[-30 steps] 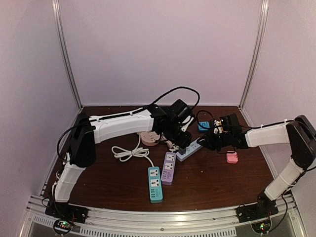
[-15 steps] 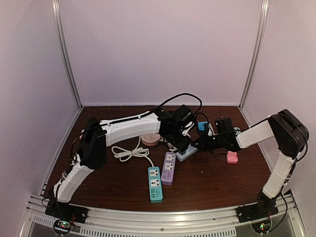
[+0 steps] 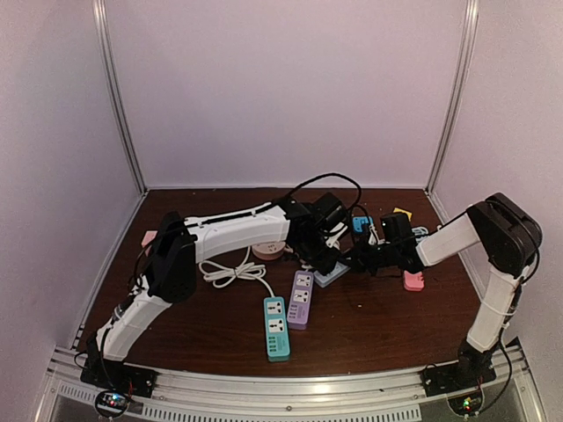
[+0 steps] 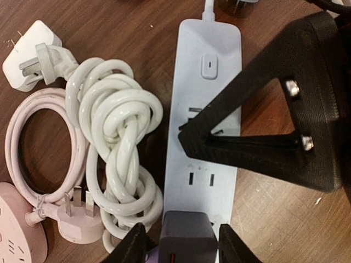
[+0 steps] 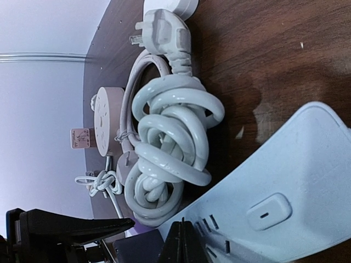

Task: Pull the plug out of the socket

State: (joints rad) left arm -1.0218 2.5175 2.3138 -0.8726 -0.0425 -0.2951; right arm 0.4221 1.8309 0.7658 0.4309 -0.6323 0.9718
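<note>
A pale blue power strip (image 4: 205, 87) lies on the brown table, with a dark grey plug (image 4: 188, 238) seated at its near end. My left gripper (image 4: 182, 236) is open and straddles that plug: one finger stands almost against it, the other has a small gap. My right gripper (image 5: 184, 233) is shut, and its closed tip rests on the strip's (image 5: 296, 181) face by the slots, just beyond the plug (image 5: 134, 246). In the top view both grippers meet over the strip (image 3: 332, 276), and the left gripper (image 3: 320, 260) hides the plug there.
A knotted white cable (image 4: 118, 148) lies right beside the strip, with a pink round socket (image 4: 13, 230), its pink plug (image 4: 77, 222) and a white adapter (image 4: 30, 60) further left. A purple strip (image 3: 301, 299) and a teal strip (image 3: 276, 328) lie nearer the front. A small pink block (image 3: 413, 280) is on the right.
My right arm has reached left and its gripper has shut and settled on the blue strip. The left gripper has lowered over the plug, its jaws now narrower.
</note>
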